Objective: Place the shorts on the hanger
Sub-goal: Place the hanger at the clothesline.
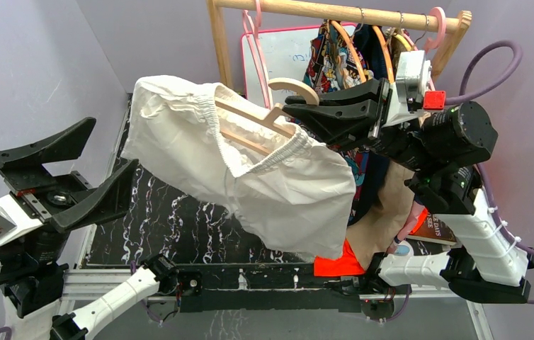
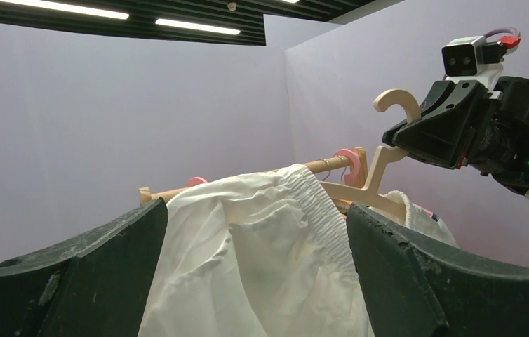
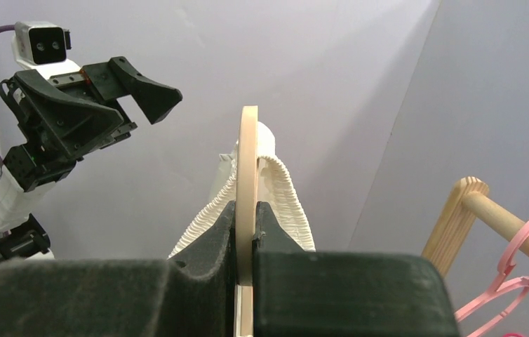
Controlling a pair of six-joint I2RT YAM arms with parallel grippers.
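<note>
Above the table, shorts: the off-white cloth shorts with a gathered elastic waistband hang in mid-air at the centre of the overhead view. The waistband is stretched around the hanger's arms, one leg spreads to the upper left, and the other droops toward the lower right.
Hanger: the pale cream triangular hanger with a thick rounded hook lies tilted, its hook toward the upper centre. Its arms sit inside the waistband.
Right gripper: the right gripper is clenched on the hanger's neck just below the hook. In the right wrist view the cream bar is pinched between the two black fingers.
Left gripper: the left gripper is at the left of the frame, jaws spread wide and grasping nothing, apart from the cloth.
Table: the black marbled tabletop lies beneath the shorts.
Rail: the wooden clothes rail crosses the top of the frame, carrying a bright pink hanger and a colourful comic-print garment.
</note>
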